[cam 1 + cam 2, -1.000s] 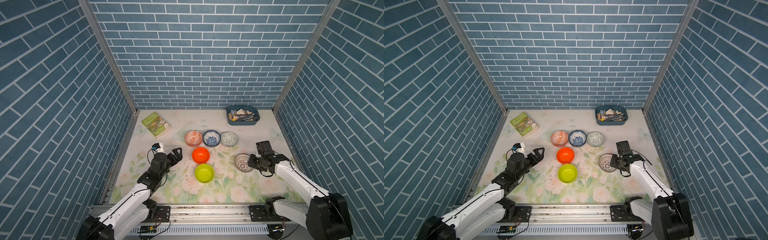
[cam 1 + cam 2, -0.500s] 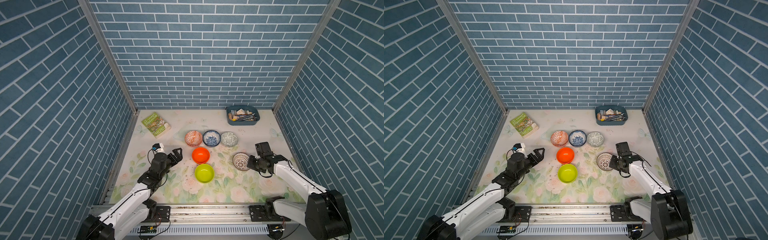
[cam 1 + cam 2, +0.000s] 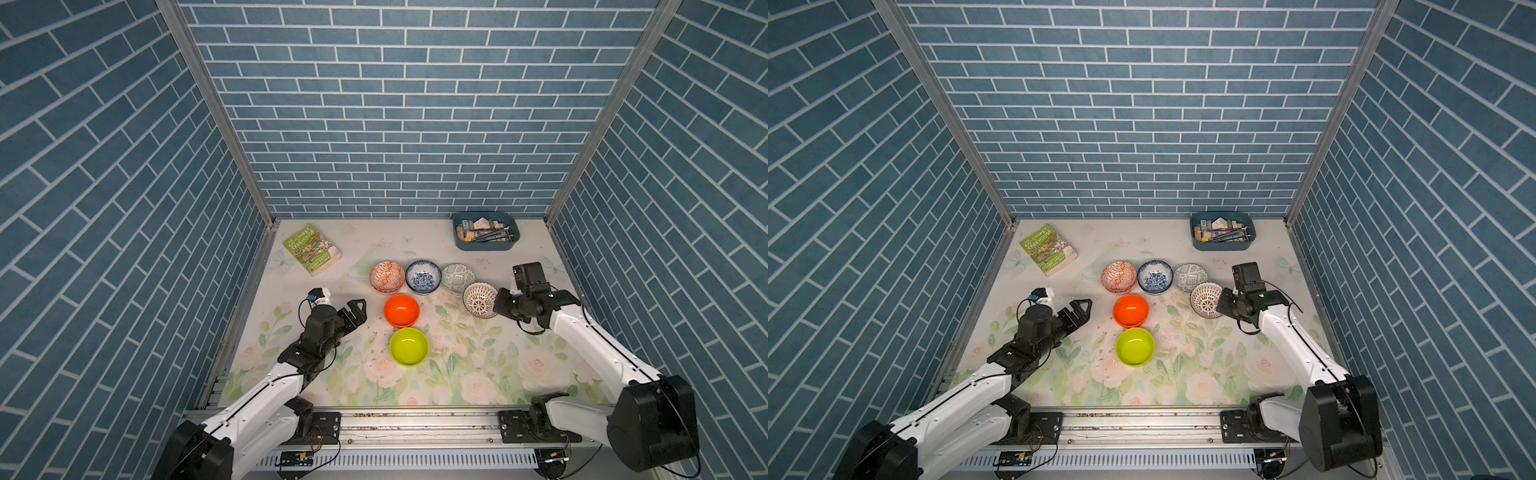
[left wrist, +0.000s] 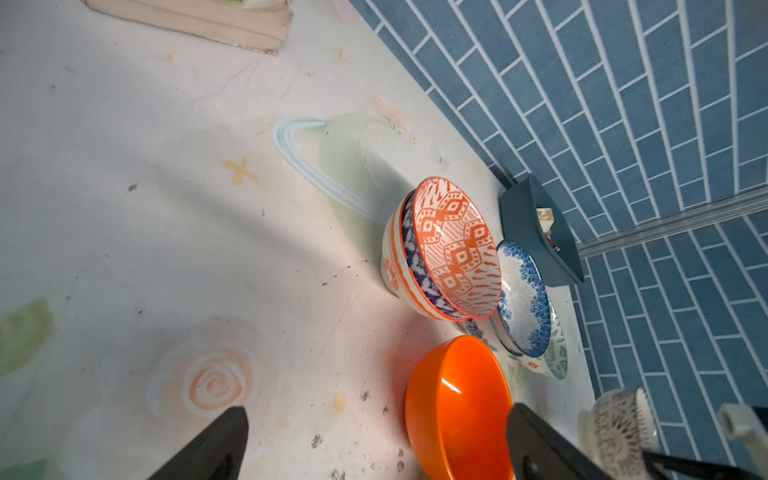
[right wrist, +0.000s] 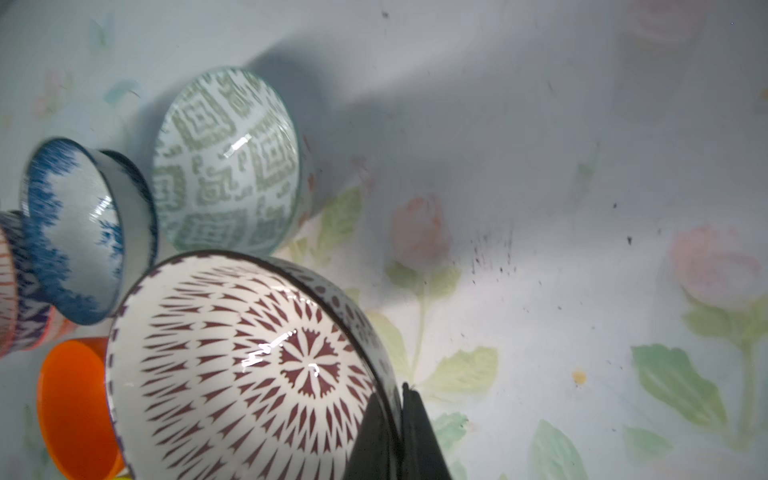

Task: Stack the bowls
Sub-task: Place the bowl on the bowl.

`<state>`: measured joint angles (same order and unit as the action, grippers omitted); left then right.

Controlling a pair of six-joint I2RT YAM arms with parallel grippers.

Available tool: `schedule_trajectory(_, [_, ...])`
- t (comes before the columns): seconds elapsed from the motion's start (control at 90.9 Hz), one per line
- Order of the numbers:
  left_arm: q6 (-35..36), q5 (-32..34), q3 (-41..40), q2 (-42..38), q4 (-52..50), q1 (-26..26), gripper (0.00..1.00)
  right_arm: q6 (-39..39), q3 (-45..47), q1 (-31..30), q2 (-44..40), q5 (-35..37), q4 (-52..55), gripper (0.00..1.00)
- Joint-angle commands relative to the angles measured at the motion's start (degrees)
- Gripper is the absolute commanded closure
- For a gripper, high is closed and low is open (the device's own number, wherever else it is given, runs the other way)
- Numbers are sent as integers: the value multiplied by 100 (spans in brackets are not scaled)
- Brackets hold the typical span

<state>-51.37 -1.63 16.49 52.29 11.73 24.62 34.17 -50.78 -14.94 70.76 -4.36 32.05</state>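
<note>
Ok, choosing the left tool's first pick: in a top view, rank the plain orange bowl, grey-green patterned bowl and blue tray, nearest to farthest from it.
1. Plain orange bowl, mid-table, just beside the open left tool.
2. Grey-green patterned bowl, right-arm end of the back row.
3. Blue tray, far back corner on the right arm's side.

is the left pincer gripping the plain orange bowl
No, in a top view the left pincer stands open and apart from the plain orange bowl, with nothing between its fingers.
</note>
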Motion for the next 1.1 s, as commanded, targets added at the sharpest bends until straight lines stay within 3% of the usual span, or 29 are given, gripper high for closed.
schedule_trajectory(0.0, [130,-192,10,-101,187,6,0,-121,-486,21,205,-83,-14,100])
schedule_trajectory(0.451, [20,-23,-11,-64,323,7,0,-297,-1820,136,1622,-416,-342,100])
schedule_trajectory(0.704, [53,39,10,-47,319,0,0,-242,-2056,124,2241,-642,-686,100])
schedule_trajectory(1.089, [115,40,42,20,355,6,0,-203,-2303,-160,2735,-425,-772,100])
